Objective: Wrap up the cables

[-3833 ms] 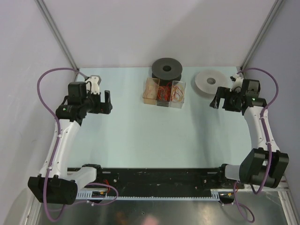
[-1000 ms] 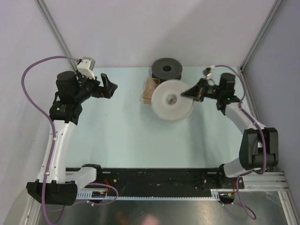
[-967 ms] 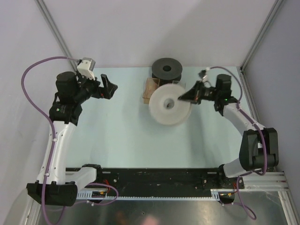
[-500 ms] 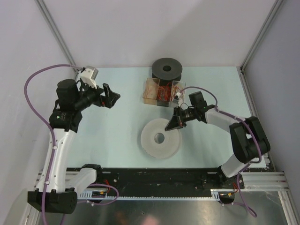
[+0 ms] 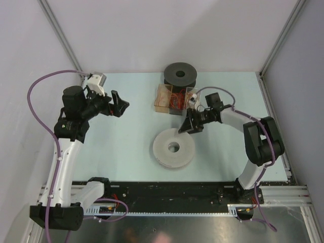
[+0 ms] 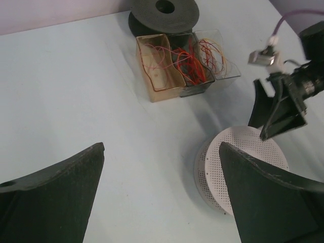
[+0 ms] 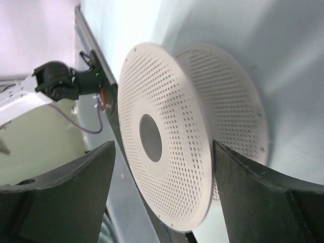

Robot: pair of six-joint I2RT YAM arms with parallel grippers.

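Inside clear box (image 6: 167, 93), tangled red cables (image 6: 188, 65)

Red cables (image 6: 195, 68), white perforated spool (image 5: 164, 150)

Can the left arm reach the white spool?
Probably yes: the open left gripper faces the white spool, only bare table between them; the right gripper sits open by its far rim.

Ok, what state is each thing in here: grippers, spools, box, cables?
White perforated plastic spool: lying flat on the table, no cable on it.
Clear plastic compartment box: upright, uncovered.
Thin red and orange cables: loose tangles inside that box, unwrapped.
Black round spool: lying flat behind the box.
Left gripper: open, empty.
Right gripper: open, at the white spool's far rim.
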